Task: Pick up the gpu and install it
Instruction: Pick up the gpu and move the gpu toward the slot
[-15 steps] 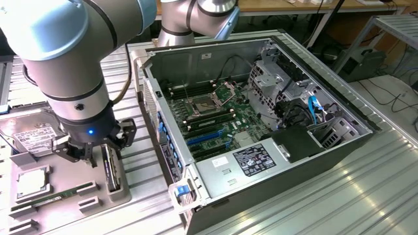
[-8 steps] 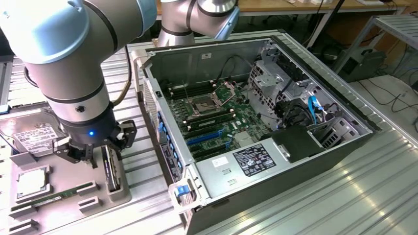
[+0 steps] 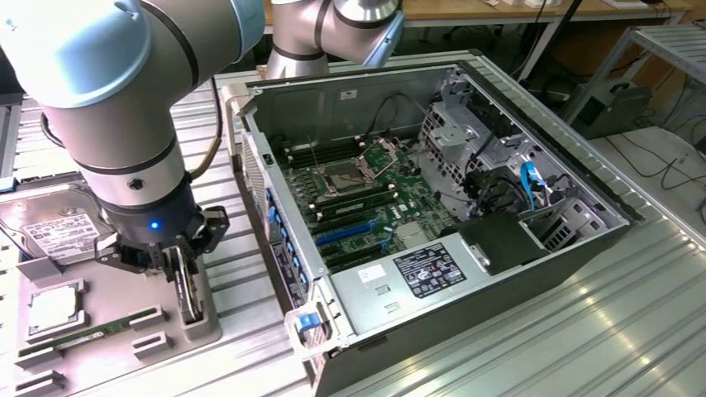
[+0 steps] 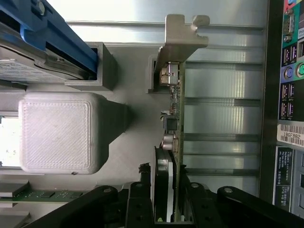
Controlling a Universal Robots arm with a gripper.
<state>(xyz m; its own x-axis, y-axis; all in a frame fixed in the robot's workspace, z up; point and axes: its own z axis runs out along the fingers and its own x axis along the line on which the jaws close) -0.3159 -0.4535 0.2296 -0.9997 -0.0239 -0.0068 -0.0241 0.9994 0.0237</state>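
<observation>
1. Gripper (image 3: 185,279) (image 4: 168,202) is low over the gray parts holder (image 3: 204,331) (image 4: 128,85), on the exterior view's left, beside the open computer case (image 3: 574,186).
2. Tool state: narrow, clamped on the gpu (image 3: 193,304) (image 4: 177,118). Black fingers (image 4: 142,199) sit against both faces of the card, one on the fan side and one on the board side.
3. Gpu stands on its edge in a slot of the holder, outside the case, seen edge-on in the wrist view. Its silver bracket (image 4: 183,35) is at the end away from the gripper.
4. Cannot tell if the card is lifted off the slot at all.
5. Other parts on the holder: hard drive (image 3: 55,227) with a white label, memory stick (image 3: 83,337) and a square chip (image 3: 53,310), all on the far side of the gripper from the case.
6. Case lies on its side with the panel off and the motherboard (image 3: 364,190) exposed. Blue expansion slots (image 3: 347,230) on the board are near the case wall closest to the gripper.
7. Rear ports (image 4: 289,61) of the case show just beside the card in the wrist view.
</observation>
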